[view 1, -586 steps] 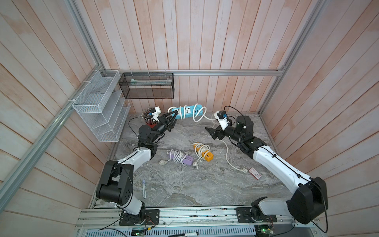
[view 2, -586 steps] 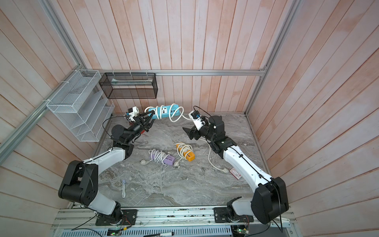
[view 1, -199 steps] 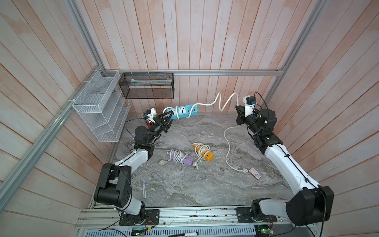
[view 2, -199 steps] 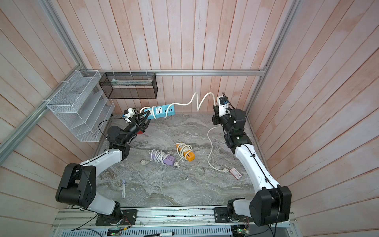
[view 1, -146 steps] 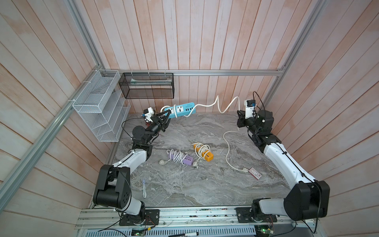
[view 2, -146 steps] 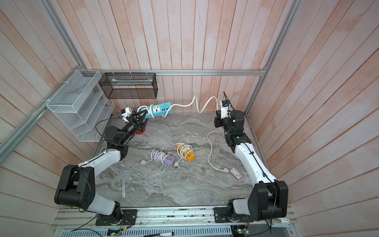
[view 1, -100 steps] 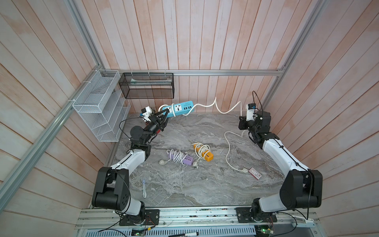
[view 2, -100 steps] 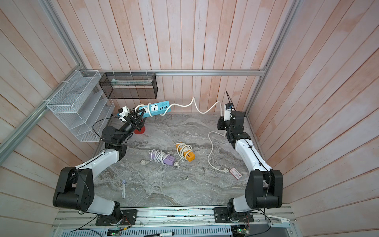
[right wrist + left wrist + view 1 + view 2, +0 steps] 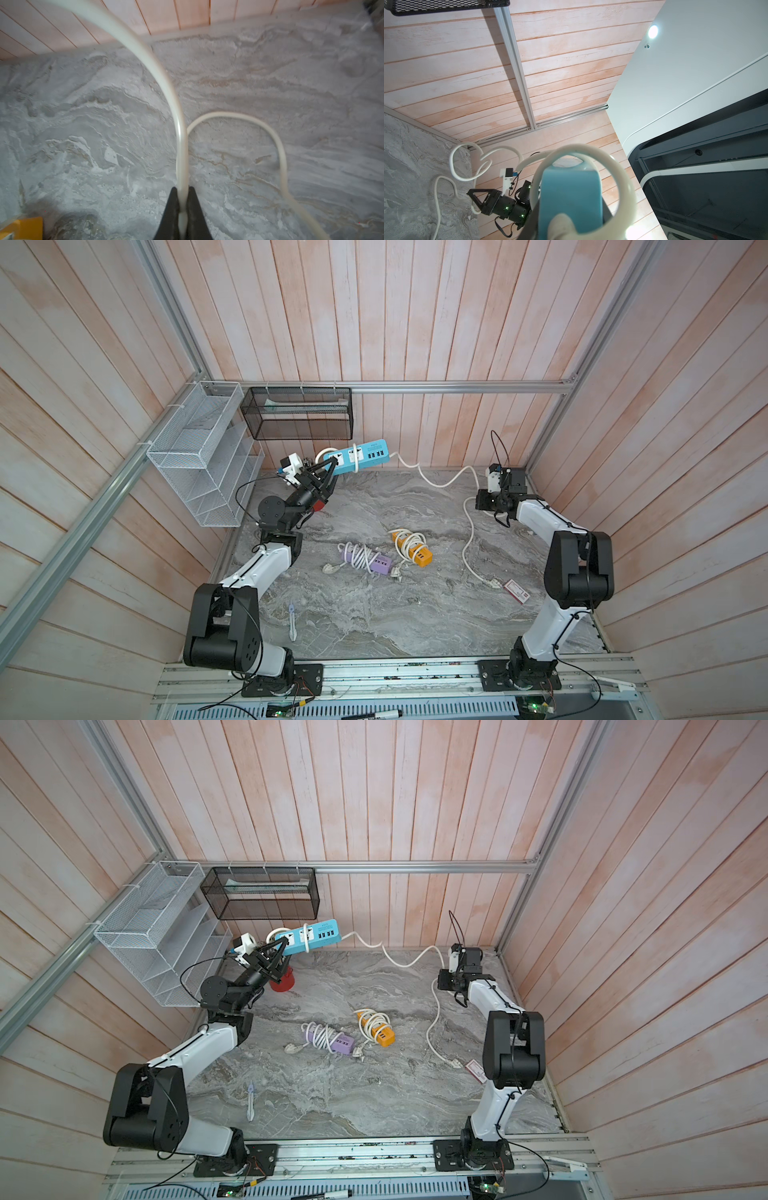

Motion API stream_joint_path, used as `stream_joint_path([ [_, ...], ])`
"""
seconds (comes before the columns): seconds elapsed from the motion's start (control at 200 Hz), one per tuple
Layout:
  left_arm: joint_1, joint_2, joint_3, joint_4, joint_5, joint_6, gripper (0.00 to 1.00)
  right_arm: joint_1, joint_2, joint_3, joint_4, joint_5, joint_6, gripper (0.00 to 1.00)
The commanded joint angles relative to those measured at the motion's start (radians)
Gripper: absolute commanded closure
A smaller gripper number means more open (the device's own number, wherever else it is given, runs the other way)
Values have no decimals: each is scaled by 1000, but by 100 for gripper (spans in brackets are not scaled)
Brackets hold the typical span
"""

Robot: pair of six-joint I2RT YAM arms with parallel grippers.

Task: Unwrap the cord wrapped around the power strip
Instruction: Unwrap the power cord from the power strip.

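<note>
Power strip (image 9: 365, 452), blue, held off the desk (image 9: 374, 614) near the back wall, one end clamped in the left pincer (image 9: 331, 466); one loop of cord (image 9: 181, 135) circles it. Right pincer (image 9: 182, 190) pinched tight on the cord. Black mesh basket (image 9: 299, 432) holds a pale flat item (image 9: 307, 405), unidentifiable. Red cup (image 9: 286, 979): contents hidden behind the left arm.

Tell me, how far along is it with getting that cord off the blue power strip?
Mostly done: the cord runs loose from the blue power strip to its plug on the table. In hand: the left claw holds the strip aloft while the right claw pinches the cord. Left: at least one loop circles the strip's middle, with another curl at its gripped end.
</note>
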Motion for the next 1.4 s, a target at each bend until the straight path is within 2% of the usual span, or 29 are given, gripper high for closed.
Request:
stream_joint_path([
  [0.0,6,-33,-3,70,-8,-9,100,-14,39,25,-54,4,35,100],
  [0.27,18,-33,-4,87,-14,-23,100,-36,145,56,-113,77,58,100],
  [0.595,41,-51,-15,73,-11,-19,100,-72,112,25,-76,92,71,100],
  [0.63,42,-49,-14,74,-11,-20,100,-72,101,23,-77,82,72,90],
  [0.695,42,-46,-14,76,-11,-19,100,-71,73,17,-77,58,73,62],
  [0.775,41,-43,-12,70,-10,-12,100,-62,7,-14,-56,15,62,33],
  [0.82,42,-40,-13,67,-7,-9,100,-44,-46,-36,-38,0,44,22],
  [0.86,42,-37,-13,64,-6,-4,100,-22,-92,-51,-25,-19,14,17],
  [1.025,36,-25,-9,62,-1,0,100,106,-289,-85,38,-104,-104,13],
  [1.165,12,-24,13,18,14,11,100,255,-453,-214,282,-164,-184,8],
  [1.27,-19,-27,39,-32,26,27,100,331,-492,-262,426,-210,-213,5],
  [1.395,-64,-27,77,-82,36,38,100,409,-469,-270,538,-200,-261,5],
])
